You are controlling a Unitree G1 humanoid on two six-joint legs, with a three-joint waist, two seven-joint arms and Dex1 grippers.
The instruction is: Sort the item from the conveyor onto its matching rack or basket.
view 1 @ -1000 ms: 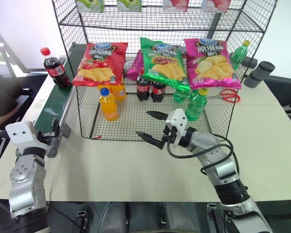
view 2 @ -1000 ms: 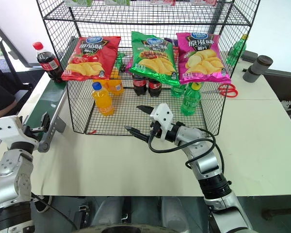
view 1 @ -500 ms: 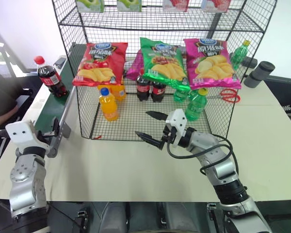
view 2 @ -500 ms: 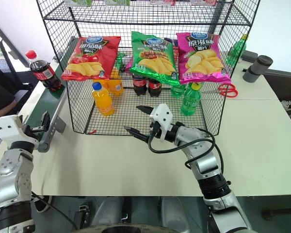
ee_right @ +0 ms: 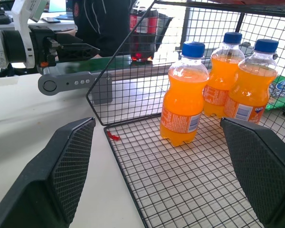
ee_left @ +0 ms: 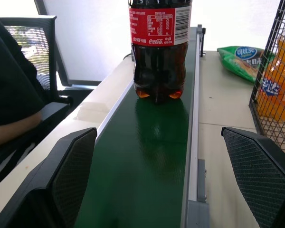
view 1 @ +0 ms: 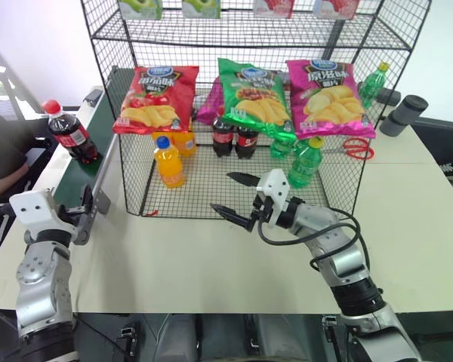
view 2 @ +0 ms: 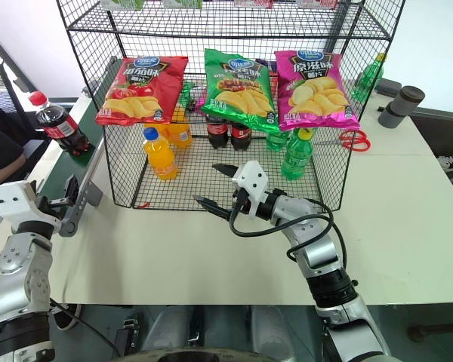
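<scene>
The item, a cola bottle (view 1: 66, 132) with a red cap and red label, stands upright on the dark green conveyor (view 1: 84, 164) at the left. In the left wrist view the cola bottle (ee_left: 159, 47) is straight ahead on the belt (ee_left: 152, 156), well beyond the fingertips. My left gripper (view 1: 85, 205) is open at the conveyor's near end, holding nothing. My right gripper (view 1: 236, 197) is open and empty over the front edge of the black wire basket floor (view 1: 204, 192). Two matching colas (view 1: 234, 137) stand at the back of that basket.
Orange-drink bottles (ee_right: 183, 102) and green bottles (view 1: 306, 162) stand in the basket, and chip bags (view 1: 253, 94) hang above them. Red scissors (view 1: 355, 148) and a grey cylinder (view 1: 405, 114) lie at the right. A person's dark sleeve (view 1: 0, 151) is beside the conveyor.
The cola bottle has travelled along the belt toward its near end. Both arms have stayed still with their jaws unchanged.
</scene>
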